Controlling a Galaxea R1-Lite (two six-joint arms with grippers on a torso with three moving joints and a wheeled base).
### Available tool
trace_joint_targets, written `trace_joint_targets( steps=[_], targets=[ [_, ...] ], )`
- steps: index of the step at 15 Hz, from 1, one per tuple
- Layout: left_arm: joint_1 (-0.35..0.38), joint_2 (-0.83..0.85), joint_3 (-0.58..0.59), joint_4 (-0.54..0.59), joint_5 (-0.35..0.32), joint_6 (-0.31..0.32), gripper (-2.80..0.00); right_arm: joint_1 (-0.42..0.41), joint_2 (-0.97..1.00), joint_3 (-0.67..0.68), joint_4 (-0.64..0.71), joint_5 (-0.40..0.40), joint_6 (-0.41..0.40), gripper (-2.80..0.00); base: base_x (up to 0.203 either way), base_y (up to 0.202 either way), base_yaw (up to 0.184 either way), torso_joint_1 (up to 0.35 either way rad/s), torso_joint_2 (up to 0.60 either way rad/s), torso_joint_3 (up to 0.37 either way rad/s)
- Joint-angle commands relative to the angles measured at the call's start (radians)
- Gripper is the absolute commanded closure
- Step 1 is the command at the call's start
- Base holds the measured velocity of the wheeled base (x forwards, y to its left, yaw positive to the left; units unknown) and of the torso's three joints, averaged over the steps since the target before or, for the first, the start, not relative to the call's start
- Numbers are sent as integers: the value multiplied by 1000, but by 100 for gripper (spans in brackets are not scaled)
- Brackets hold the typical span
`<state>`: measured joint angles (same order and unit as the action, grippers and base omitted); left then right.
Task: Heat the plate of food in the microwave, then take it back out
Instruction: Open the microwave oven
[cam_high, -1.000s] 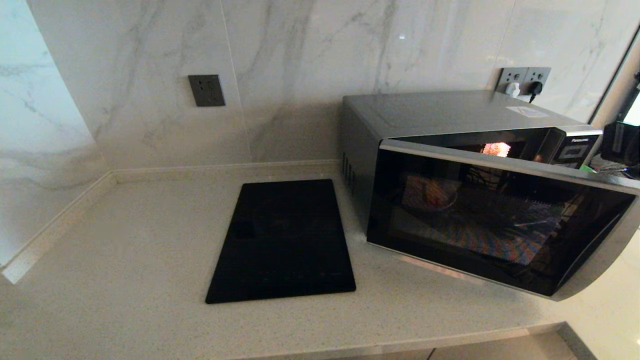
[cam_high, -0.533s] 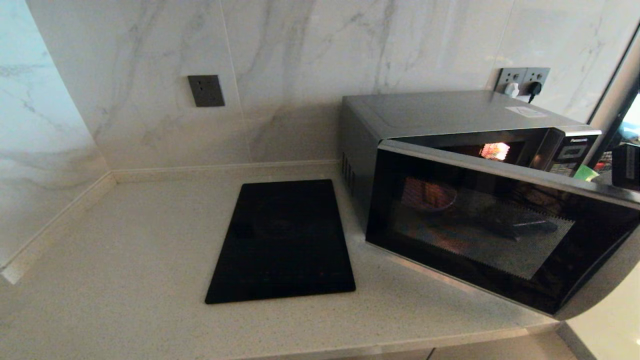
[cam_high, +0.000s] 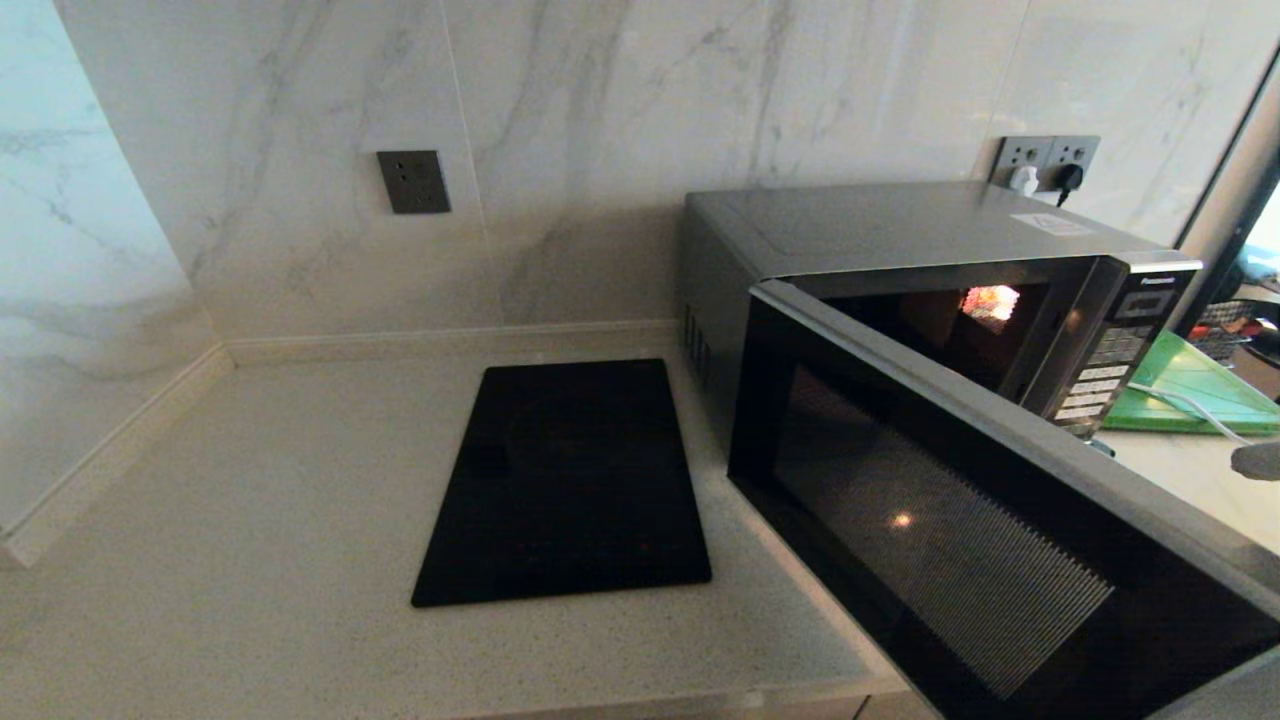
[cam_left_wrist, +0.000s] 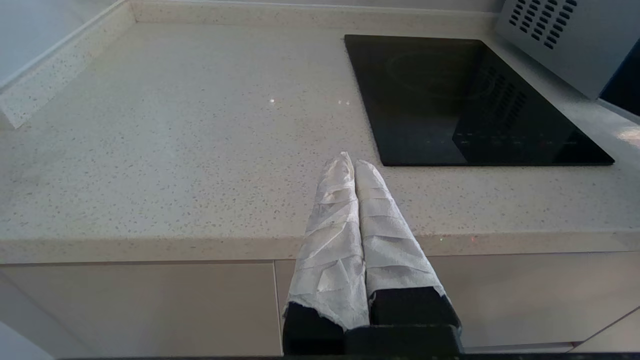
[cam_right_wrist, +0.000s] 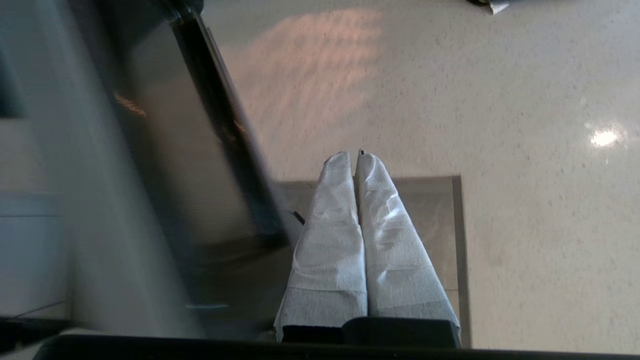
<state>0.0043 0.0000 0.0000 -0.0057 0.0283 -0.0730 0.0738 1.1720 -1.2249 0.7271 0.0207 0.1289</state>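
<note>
The silver-grey microwave (cam_high: 900, 225) stands at the right of the counter with its lamp lit. Its black glass door (cam_high: 950, 530) is swung far open toward me. The plate of food is hidden: the door covers the lower cavity. My right gripper (cam_right_wrist: 354, 154) is shut on nothing and hovers over the counter just beside the door's free edge (cam_right_wrist: 200, 150). Its wrapped fingers (cam_high: 1258, 460) just show at the right edge of the head view. My left gripper (cam_left_wrist: 354, 161) is shut and empty, parked at the counter's front edge, outside the head view.
A flat black glass cooktop (cam_high: 570, 480) lies on the speckled counter left of the microwave. A green cutting board (cam_high: 1190, 390) lies behind the button panel (cam_high: 1110, 360). Marble walls close the back and left. Bare counter (cam_left_wrist: 175, 125) stretches left of the cooktop.
The microwave door has swung from slightly ajar to wide open toward me. The plate seen through the glass earlier no longer shows. The right arm moved from beside the panel to the lower right edge.
</note>
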Motion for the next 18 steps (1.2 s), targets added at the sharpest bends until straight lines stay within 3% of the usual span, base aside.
trace_joint_targets(
  steps=[1, 3, 6, 9, 11, 13, 18],
  targets=[
    [0, 2, 0, 0, 1, -1, 0, 41, -57, 10, 43, 25, -10, 0, 0, 0, 0, 0, 0, 0],
    [0, 2, 0, 0, 1, -1, 0, 124, -57, 18, 73, 100, -62, 0, 0, 0, 0, 0, 0, 0],
    [0, 1, 0, 0, 1, -1, 0, 260, -33, 47, 84, 144, -95, 0, 0, 0, 0, 0, 0, 0],
    [0, 2, 0, 0, 1, -1, 0, 336, -8, 51, 84, 242, -106, 0, 0, 0, 0, 0, 0, 0],
    [0, 1, 0, 0, 1, -1, 0, 371, 3, 49, 84, 254, -101, 0, 0, 0, 0, 0, 0, 0],
    [0, 2, 0, 0, 1, -1, 0, 377, 7, 43, 83, 324, -104, 0, 0, 0, 0, 0, 0, 0],
    [0, 1, 0, 0, 1, -1, 0, 377, 12, 38, 78, 336, -103, 0, 0, 0, 0, 0, 0, 0]
  ],
)
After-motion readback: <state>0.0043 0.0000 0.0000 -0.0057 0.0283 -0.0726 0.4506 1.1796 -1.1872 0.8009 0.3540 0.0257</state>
